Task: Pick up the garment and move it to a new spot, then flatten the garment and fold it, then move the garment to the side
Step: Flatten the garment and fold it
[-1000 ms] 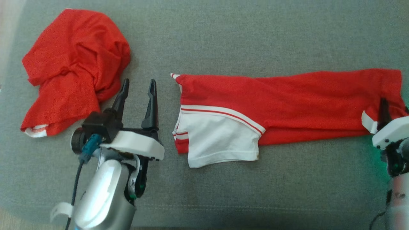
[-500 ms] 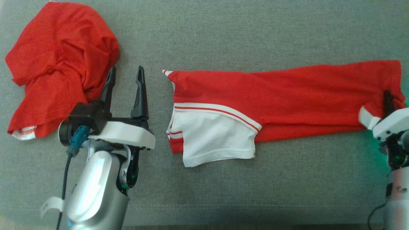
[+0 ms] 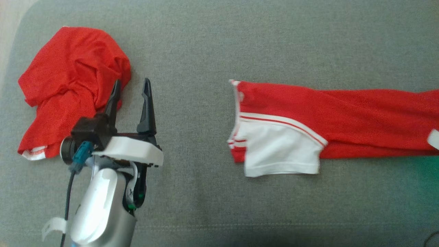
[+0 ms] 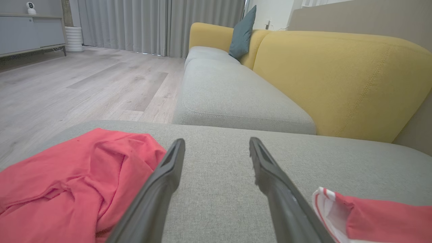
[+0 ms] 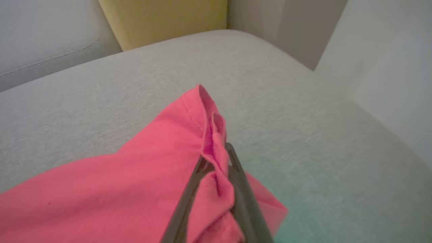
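Seat cushion [image 3: 219, 41]: grey fabric, carrying both pieces of clothing.
Crumpled garment [image 3: 72, 89]: a red heap at the far left of the cushion, with a striped white hem at its near corner. In the left wrist view it [image 4: 74, 175] lies just beside the left-hand finger; whether they touch cannot be told.
White tag [image 3: 53, 226]: a strip on the left arm's cable, too blurred to read.
Left gripper [image 3: 132, 84]: fingers wide apart with nothing between them, pointing up the head view. In its own wrist view the gripper [image 4: 216, 141] has bare cushion between its fingers.
Folded garment [image 3: 343, 116]: a long red band on the right half of the cushion, well apart from the heap.
Long axis: left to right across the head view, almost level.
Pointing: the end with the white sleeve [image 3: 281, 154] and red-and-white striped trim faces the robot's left; the other end runs off the right edge.
Right gripper [image 5: 217, 155]: fingers pinched together on a bunched red edge of the folded garment [image 5: 135, 175].
Green glow [image 3: 425, 168]: a tint on the cushion below the band's right end.
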